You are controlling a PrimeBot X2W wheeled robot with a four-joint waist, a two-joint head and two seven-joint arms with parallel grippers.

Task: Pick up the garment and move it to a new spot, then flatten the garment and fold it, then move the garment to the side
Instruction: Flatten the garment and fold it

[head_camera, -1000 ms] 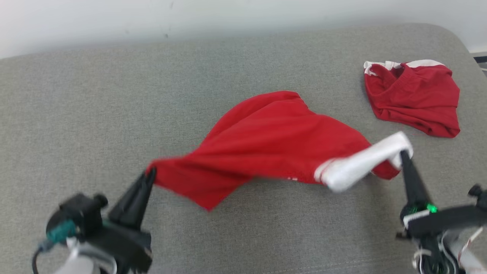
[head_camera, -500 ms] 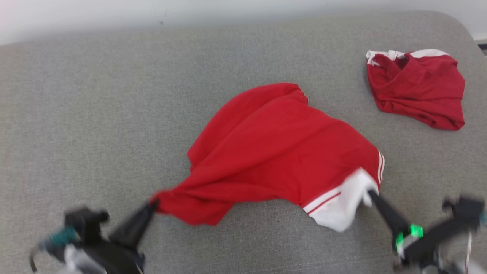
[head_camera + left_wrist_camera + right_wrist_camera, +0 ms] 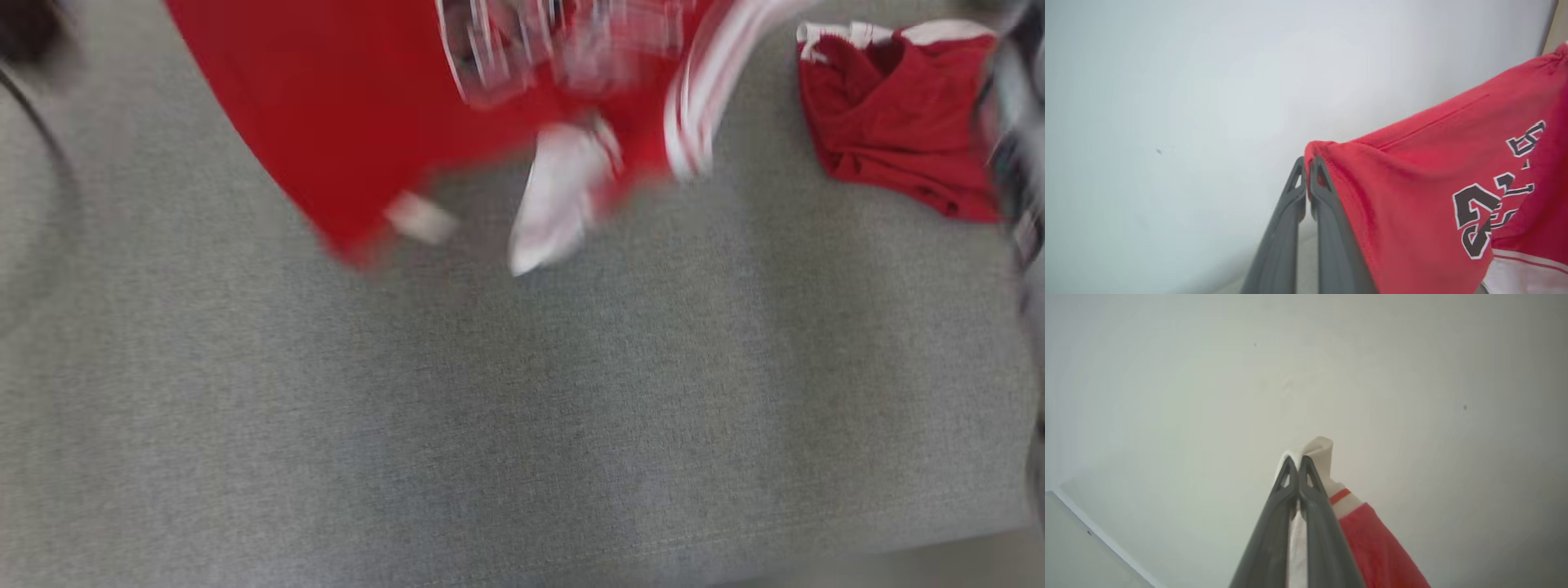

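Head view: badly smeared. Made out the red garment (image 3: 326, 106) raised across the top, with white trim dangling above the grey cushion (image 3: 522, 425). Probably lifted wholly clear, though too blurred to swear to it. Noted a second red garment (image 3: 898, 122) bunched at the far right, apart from the first.

Left wrist view: found the left gripper (image 3: 1307, 165) pinched closed on a red hem corner, with black lettering on the cloth draped off to the right and a pale wall (image 3: 1167, 102) behind.

Right wrist view: found the right gripper (image 3: 1298, 461) clamped tight on a white, red-striped edge, with red cloth hanging below.

Judged mid-carry toward a new spot. Best done by keeping both pinches firm, holding the corners level and well spread, lowering the hanging edge first so as to lay it flat, and steering clear of the second red garment.
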